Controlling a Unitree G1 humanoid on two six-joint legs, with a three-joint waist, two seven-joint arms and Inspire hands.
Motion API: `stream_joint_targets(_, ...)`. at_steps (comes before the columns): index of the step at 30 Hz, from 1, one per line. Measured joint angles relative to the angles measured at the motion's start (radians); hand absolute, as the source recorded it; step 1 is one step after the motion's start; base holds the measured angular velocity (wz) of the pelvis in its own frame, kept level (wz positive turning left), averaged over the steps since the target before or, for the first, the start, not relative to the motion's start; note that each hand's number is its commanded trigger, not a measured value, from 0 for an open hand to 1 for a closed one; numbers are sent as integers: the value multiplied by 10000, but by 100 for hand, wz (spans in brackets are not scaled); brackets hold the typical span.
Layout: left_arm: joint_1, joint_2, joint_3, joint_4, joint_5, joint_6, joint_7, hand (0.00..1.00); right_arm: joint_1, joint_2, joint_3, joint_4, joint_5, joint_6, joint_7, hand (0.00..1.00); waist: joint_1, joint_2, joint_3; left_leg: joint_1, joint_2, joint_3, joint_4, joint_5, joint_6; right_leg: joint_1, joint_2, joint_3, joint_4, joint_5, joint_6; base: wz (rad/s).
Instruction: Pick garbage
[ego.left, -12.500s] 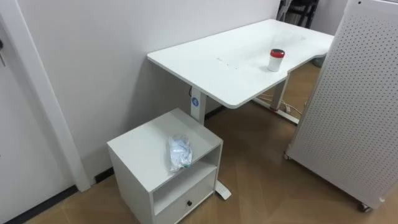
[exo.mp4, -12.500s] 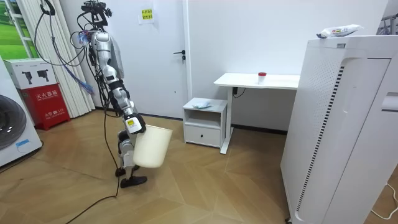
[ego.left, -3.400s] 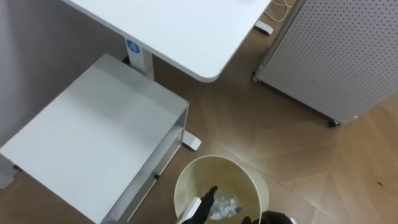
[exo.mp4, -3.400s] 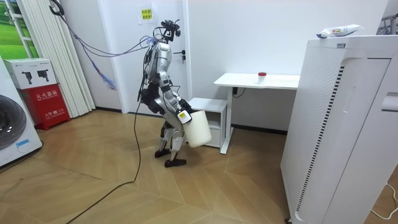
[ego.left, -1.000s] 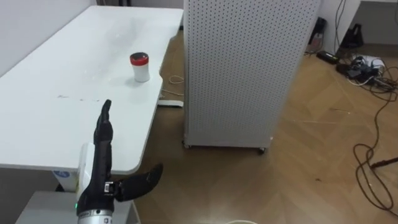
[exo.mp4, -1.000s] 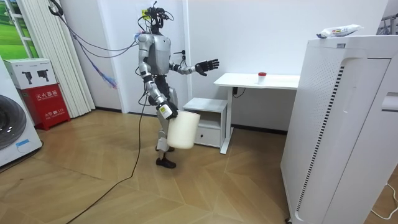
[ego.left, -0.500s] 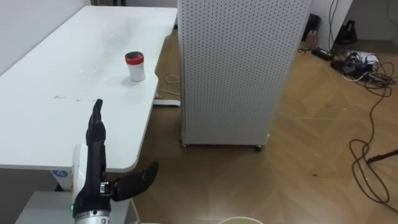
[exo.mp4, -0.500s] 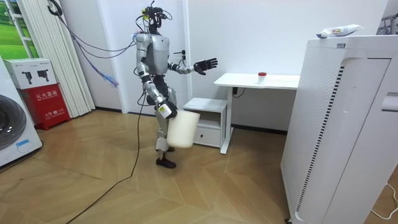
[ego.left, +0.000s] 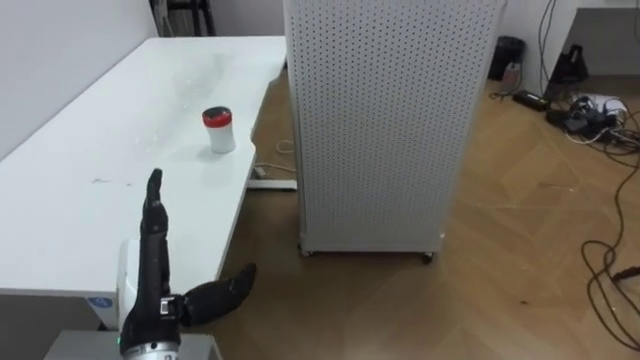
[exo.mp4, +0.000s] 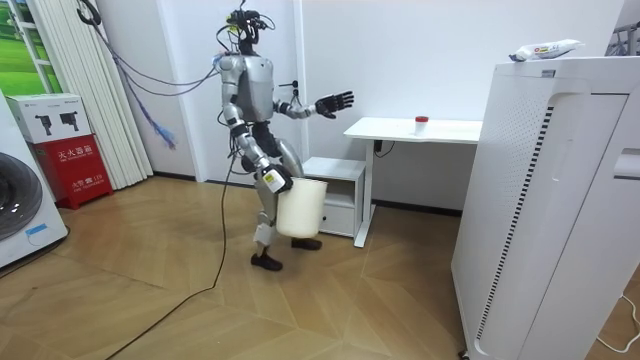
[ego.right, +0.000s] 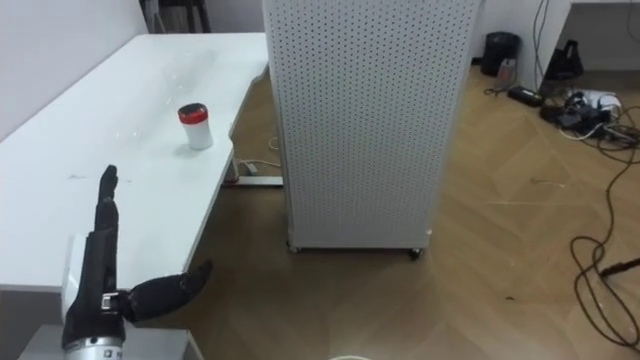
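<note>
The perforated white unit (ego.left: 385, 120) stands on the floor at about 2 o'clock from the left hand, just beside the desk's far edge. The white desk (ego.left: 90, 170) runs away from the robot toward 12 o'clock. In the room view the robot stands beside the low cabinet (exo.mp4: 335, 170) at the near end of the desk. The bin (exo.mp4: 300, 208) hangs off the floor at the right hand (exo.mp4: 270, 180), by the thigh. That hand is clasped round the rim. The left hand (ego.left: 155, 280) is held out over the near part of the desk, edge-on. Its fingers are straight and point to 12 o'clock, its thumb is spread toward 3 o'clock, and it holds nothing. The garbage in reach is the red-lidded cup (ego.left: 218, 130). It stands upright on the desk near the right-hand edge, so its long axis is vertical. It lies at about 1 o'clock from the left hand and well apart from it, with bare desk between. The left hand looks the nearer and the free one. I judge the reach has to go forward and a little right, and the hand should then close on the cup from the side. A packet (exo.mp4: 545, 48) also lies on top of the unit, farther off.
</note>
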Motion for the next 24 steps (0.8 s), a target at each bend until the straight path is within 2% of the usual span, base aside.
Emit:
stream_joint_targets(1, -3, -2, 26, 7, 75, -2, 12, 0, 11, -1, -3, -7, -19, -2, 4, 100, -44, -99, -34, 15, -69, 90, -10, 120, 79, 48, -180, -242, 5, -81, 126, 13)
stream_joint_targets(2, -2, 0, 13, 6, 132, -2, 13, 0, 9, -27, -14, -6, -13, -8, -10, 100, -33, -138, -41, -48, -45, 241, 98, 313, 262, 85, -303, -469, -3, -127, 117, 15)
stream_joint_targets(4, 0, 26, 5, 5, 113, -6, -49, 0, 0, -23, -6, -6, 2, -10, -28, 100, -34, -165, -13, -170, -76, 260, 646, 57, 397, 280, -373, -367, -176, -224, 184, 12)
stream_joint_targets(5, -16, 59, 27, -13, 112, -40, -108, 0, -53, -35, -7, -6, 2, -8, -74, 100, -29, -122, 42, -409, -59, 239, 1235, -217, 386, 489, -360, -324, -239, -335, 208, 12)
stream_joint_targets(6, -32, 88, 28, -17, 107, -77, -128, 0, -100, -39, 7, -8, 9, -4, -126, 100, 1, -166, 137, -623, -67, 231, 1690, -333, 362, 585, -386, -280, -234, -429, 224, 16)
stream_joint_targets(7, -31, 83, 7, -13, 120, -115, -257, 0, -80, -67, 15, -6, 66, 31, -189, 100, 44, -157, 140, -1005, -220, 228, 2123, -492, 328, 766, -530, -189, -220, -711, 225, 17)
stream_joint_targets(8, -36, 55, -19, -28, 119, -125, -301, 0, -77, -136, 18, -6, 152, 99, -233, 100, 47, -191, 120, -1136, -357, 224, 1512, -459, 276, 945, -731, -143, -192, -986, 374, 8)
stream_joint_targets(9, -33, 55, -20, -34, 120, -143, -302, 0, -63, -187, 23, -6, 162, 104, -241, 100, 93, -190, 110, -1131, -360, 210, 1126, -441, 250, 1047, -808, -144, -153, -1134, 448, -12)
stream_joint_targets(10, -31, 96, -12, -33, 123, -159, -303, 0, 30, -199, 17, -9, 188, 144, -272, 100, 271, -243, -8, -1025, -504, 557, 1219, -129, 555, 1284, -1252, -205, 107, -1454, 656, -16)
stream_joint_targets(11, -153, 106, 27, -36, 155, -179, -289, 0, 133, -205, 25, -117, 190, 192, -338, 100, 359, -509, -119, -900, -949, 767, 1632, -660, 801, 1202, -1774, -317, 1036, -1790, 886, -5)
stream_joint_targets(12, -237, 73, 21, -28, 156, -177, -254, 0, 132, -256, 26, -165, 189, 193, -354, 100, 371, -500, -83, -854, -1052, 828, 1902, -874, 980, 999, -1970, -383, 1850, -1773, 883, 14)
stream_joint_targets(13, -326, 78, -49, -31, 156, -178, -217, 0, 135, -296, 18, -200, 191, 195, -383, 100, 343, -451, -56, -668, -1139, 1061, 2322, -1257, 1190, 493, -2322, -270, 3355, -1288, 872, 13)
stream_joint_targets(14, -378, 73, -83, -33, 262, -192, -171, 0, 133, -292, 7, -268, 187, 198, -463, 100, 308, -318, -49, -426, -1112, 1114, 2580, -1673, 1300, 217, -2465, -212, 4363, -458, 883, 6)
stream_joint_targets(15, -413, 76, -77, -32, 315, -214, -125, 0, 111, -288, 10, -338, 188, 197, -475, 100, 313, -254, -30, -262, -1115, 1105, 2585, -1812, 1325, 148, -2481, -259, 4676, -22, 848, 0)
stream_joint_targets(16, -498, 87, -76, -20, 423, -254, 58, 0, 46, -291, 11, -461, 191, 182, -492, 100, 273, -136, 46, 156, -1135, 1052, 2387, -2012, 1365, 104, -2566, -341, 5054, 848, 832, -12)
stream_joint_targets(17, -572, 111, -68, -21, 364, -324, 233, 0, -80, -304, 10, -500, 194, 101, -495, 100, 277, -48, 88, 474, -1120, 987, 2114, -2150, 1378, -108, -2613, -451, 5342, 849, 975, -16)
stream_joint_targets(18, -624, 119, -61, -21, 328, -340, 305, 0, -126, -309, 10, -570, 192, 75, -489, 100, 279, -6, 100, 562, -1101, 962, 1990, -2182, 1377, -325, -2609, -477, 5416, 597, 983, -19)
stream_joint_targets(20, -811, 113, -100, -17, 333, -350, 399, 0, -33, -337, 10, -986, 193, 72, -438, 100, 166, 56, 102, 893, -1067, 739, 1466, -2183, 1371, -1195, -2369, -729, 5060, -191, 904, 8)
stream_joint_targets(21, -837, 114, -105, -16, 333, -353, 399, 0, -34, -335, 10, -996, 195, 73, -440, 100, 109, 60, 104, 958, -1058, 642, 1393, -2182, 1369, -1341, -2300, -787, 4783, -288, 889, 35)
stream_joint_targets(22, -850, 118, -119, -13, 340, -353, 405, 0, -36, -338, 10, -1000, 205, 74, -458, 100, -23, 64, 105, 1121, -1047, 489, 1257, -2184, 1362, -1607, -2139, -787, 4013, -327, 874, 35)
stream_joint_targets(24, -811, 128, -152, 4, 435, -352, 427, 0, -20, -338, 9, -999, 197, 73, -580, 100, -103, 31, 116, 1508, -1047, 400, 1059, -2238, 1264, -1733, -2029, -763, 2282, -200, 838, 21)
